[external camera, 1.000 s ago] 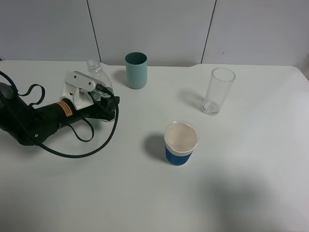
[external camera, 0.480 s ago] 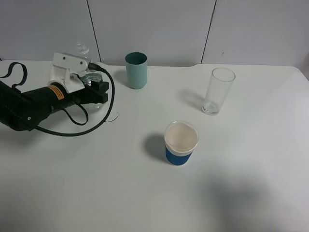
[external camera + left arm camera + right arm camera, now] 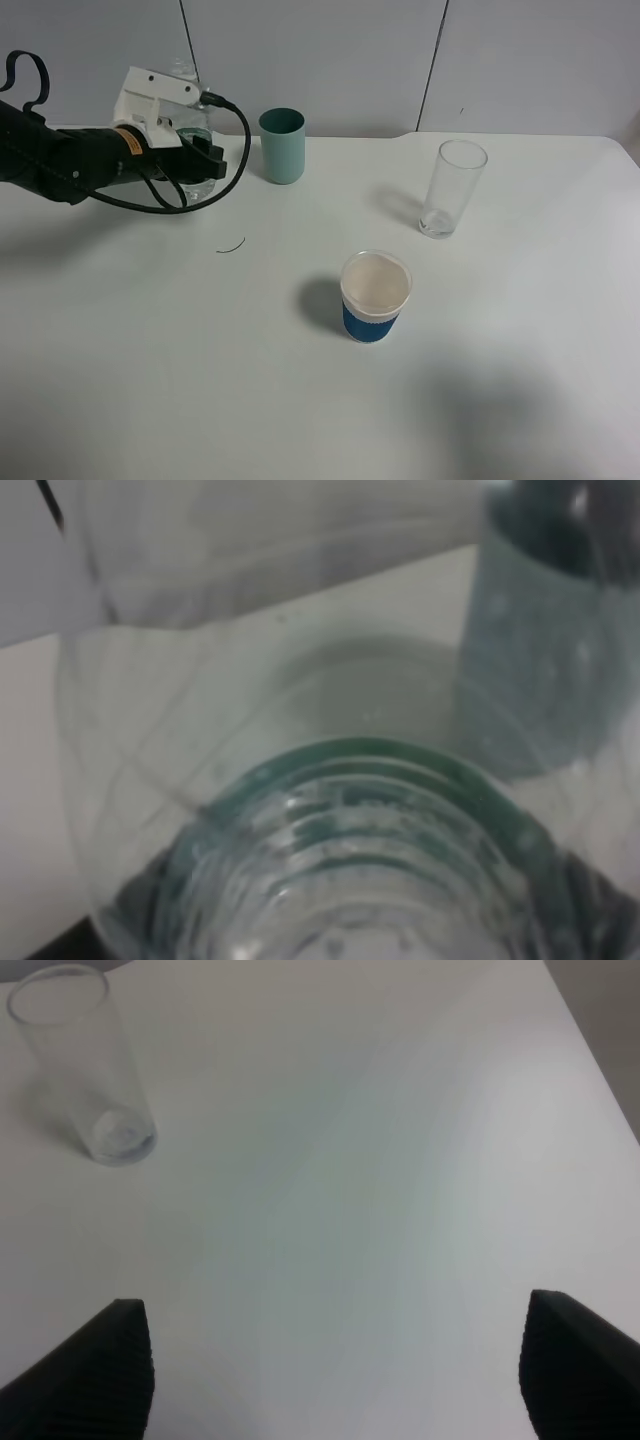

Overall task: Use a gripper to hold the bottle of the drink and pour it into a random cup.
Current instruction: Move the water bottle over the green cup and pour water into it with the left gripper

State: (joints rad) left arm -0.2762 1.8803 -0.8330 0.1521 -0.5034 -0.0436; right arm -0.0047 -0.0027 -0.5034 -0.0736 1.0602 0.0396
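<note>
I count one bottle (image 3: 198,182), one teal cup (image 3: 282,146), one clear glass (image 3: 452,188) and one paper cup (image 3: 375,297) with a blue sleeve on the white worktop (image 3: 300,410). My left end effector (image 3: 200,160) is pinching the bottle at the far left of the worktop, near the teal cup but apart from it. The left wrist view alone shows the bottle's ribbed body up close, with the teal cup blurred through the clear wall. Only the right wrist view shows my right end effector (image 3: 340,1370), its jaws spread wide over bare worktop, with the glass standing beyond them.
</note>
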